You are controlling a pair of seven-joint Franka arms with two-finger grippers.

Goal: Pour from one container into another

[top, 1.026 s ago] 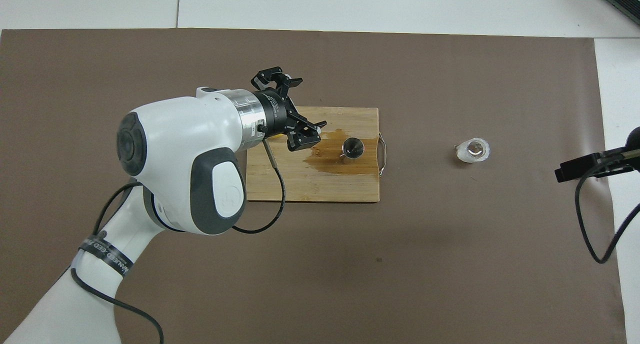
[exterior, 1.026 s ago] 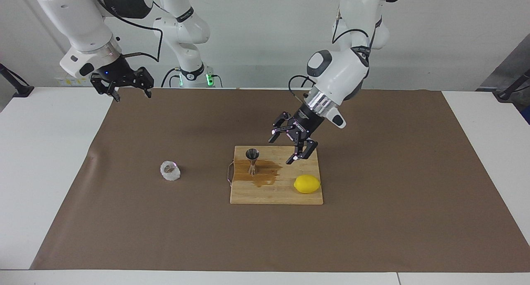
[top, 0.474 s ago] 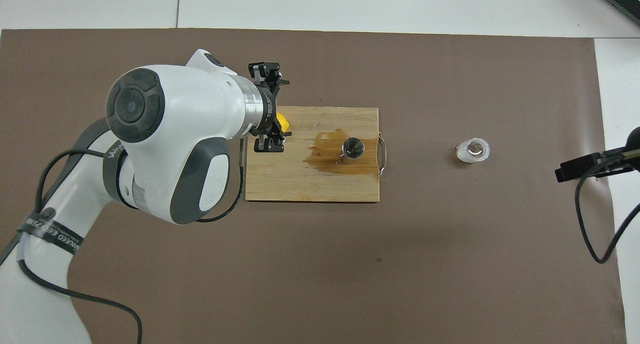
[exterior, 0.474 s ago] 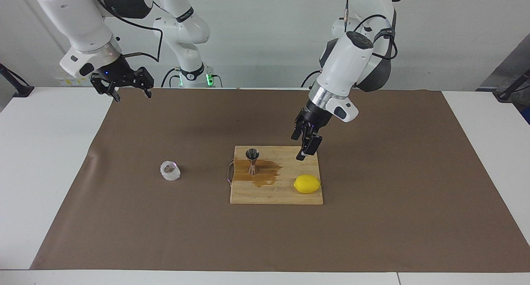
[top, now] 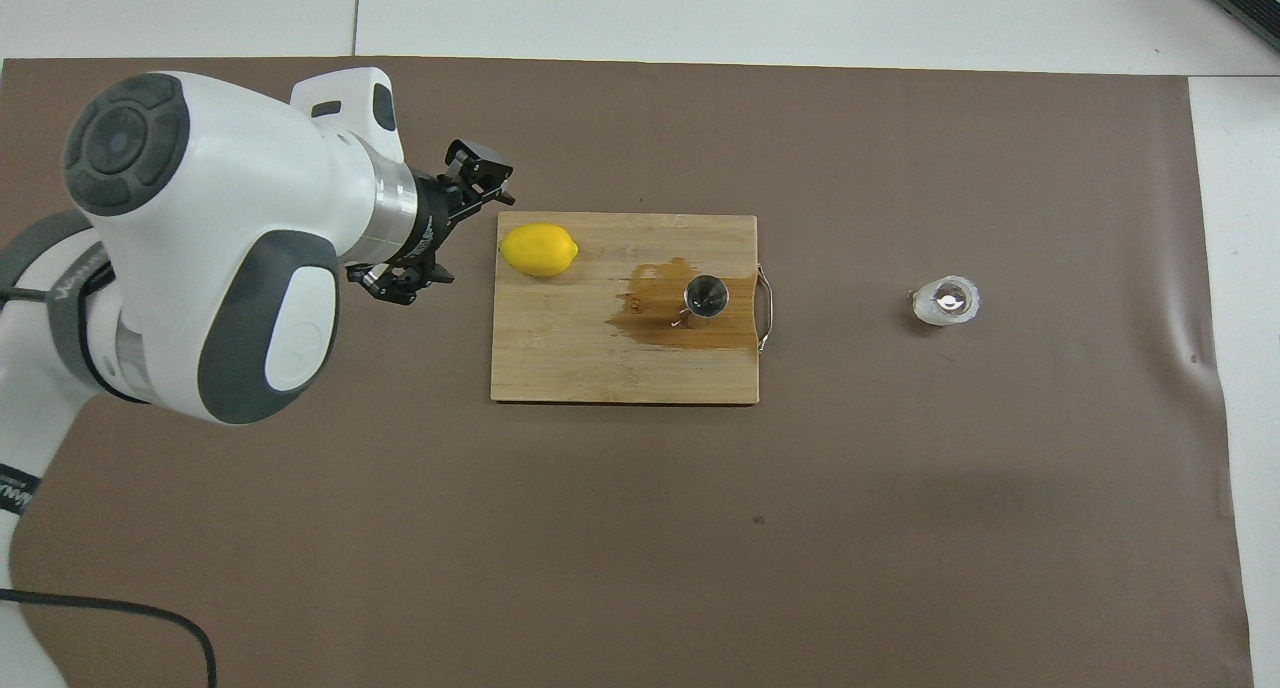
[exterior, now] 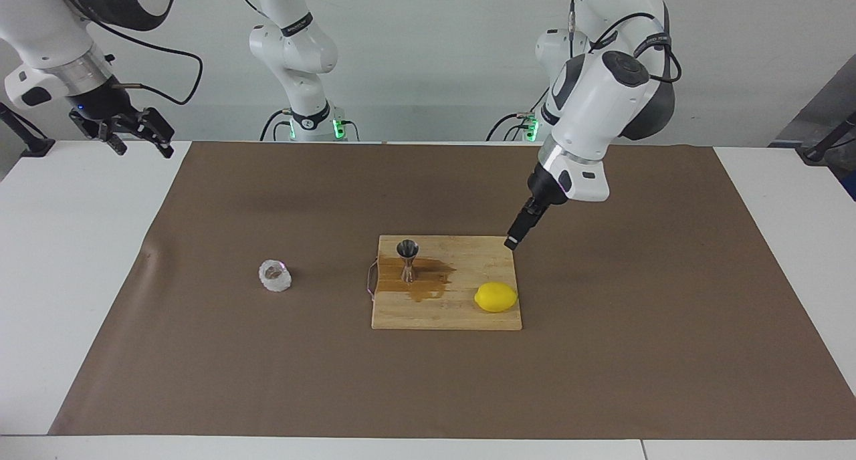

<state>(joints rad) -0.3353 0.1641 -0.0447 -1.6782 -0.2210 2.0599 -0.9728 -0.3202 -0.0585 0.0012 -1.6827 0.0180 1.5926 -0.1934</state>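
Observation:
The knobbly clear glass cup (exterior: 275, 276) (top: 945, 301) stands alone on the brown mat toward the right arm's end. On the wooden cutting board (exterior: 441, 314) (top: 600, 368) the steel jigger (exterior: 408, 259) (top: 706, 296) stands upright in a brown puddle (exterior: 428, 285) (top: 655, 313). My left gripper (exterior: 513, 239) (top: 448, 230) hangs open and holds nothing, over the mat just off the board's edge beside the lemon. My right gripper (exterior: 142, 146) is open and holds nothing, raised over the mat's edge at the right arm's end, out of the overhead view.
A yellow lemon (exterior: 495, 297) (top: 539, 250) lies on the board at the corner toward the left arm's end. The board has a wire handle (exterior: 370, 279) (top: 766, 311) on its cup-side edge. The brown mat (exterior: 267, 380) covers most of the white table.
My left gripper drew back off the board toward its own end, uncovering the lemon in the overhead view. My right gripper swung farther toward its end of the table. Cup and jigger have not moved.

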